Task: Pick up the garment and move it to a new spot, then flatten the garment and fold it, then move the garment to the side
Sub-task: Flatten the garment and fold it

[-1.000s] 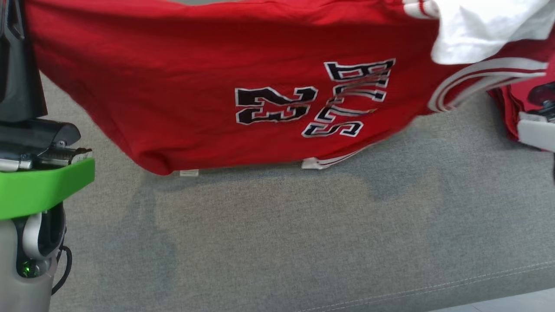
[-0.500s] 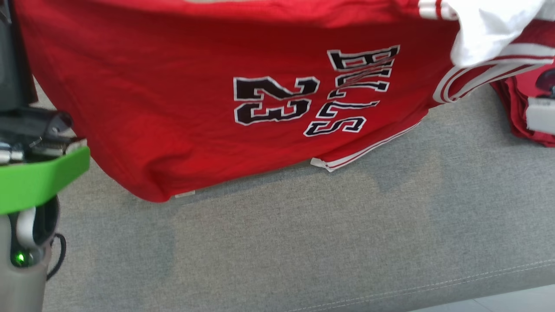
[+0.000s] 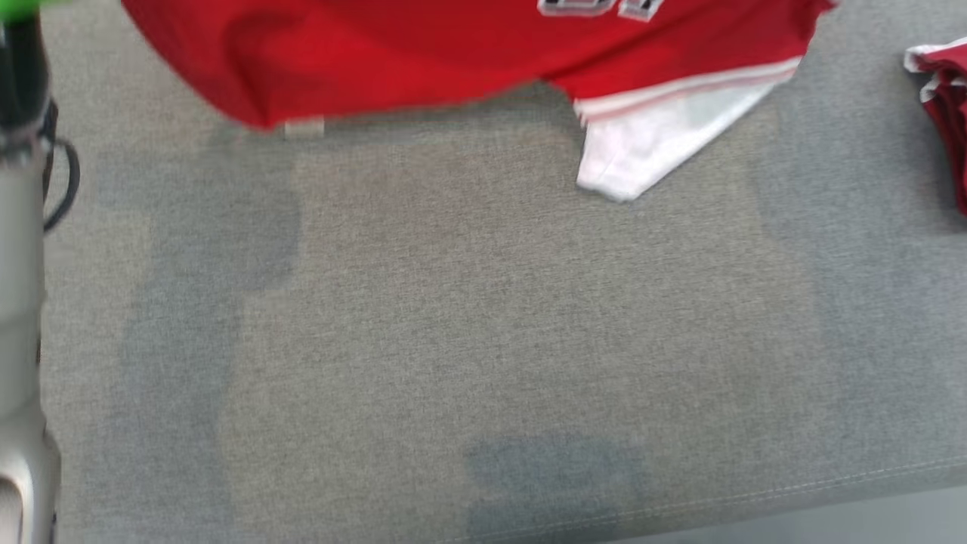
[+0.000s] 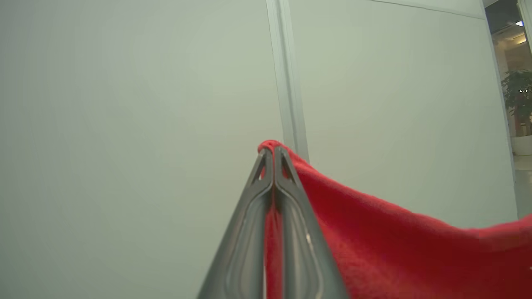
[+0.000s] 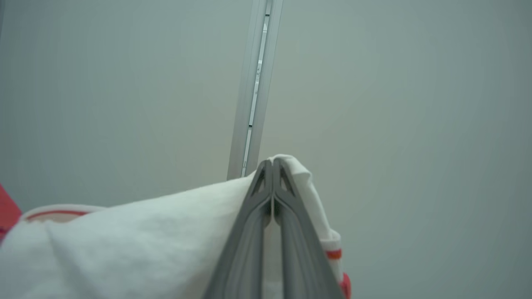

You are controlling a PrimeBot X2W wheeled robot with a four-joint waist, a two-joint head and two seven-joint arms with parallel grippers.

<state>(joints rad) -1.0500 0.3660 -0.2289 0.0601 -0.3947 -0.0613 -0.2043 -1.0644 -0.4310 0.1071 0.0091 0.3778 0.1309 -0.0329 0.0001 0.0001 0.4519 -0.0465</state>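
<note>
Red garment (image 3: pixel 423 53) over far edge of the grey counter (image 3: pixel 483 340), left fingers (image 4: pixel 299 249) clamped on its red cloth, right fingers (image 5: pixel 245 249) clamped on its white part, red pile (image 3: pixel 944 98) at right edge

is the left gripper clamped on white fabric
No, the left gripper is shut on a red edge of the jersey.

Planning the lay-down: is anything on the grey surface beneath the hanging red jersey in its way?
Nothing visible. The grey surface under the jersey is bare; a red cloth pile lies apart at the right edge. The left claw and right claw are both shut on it.
</note>
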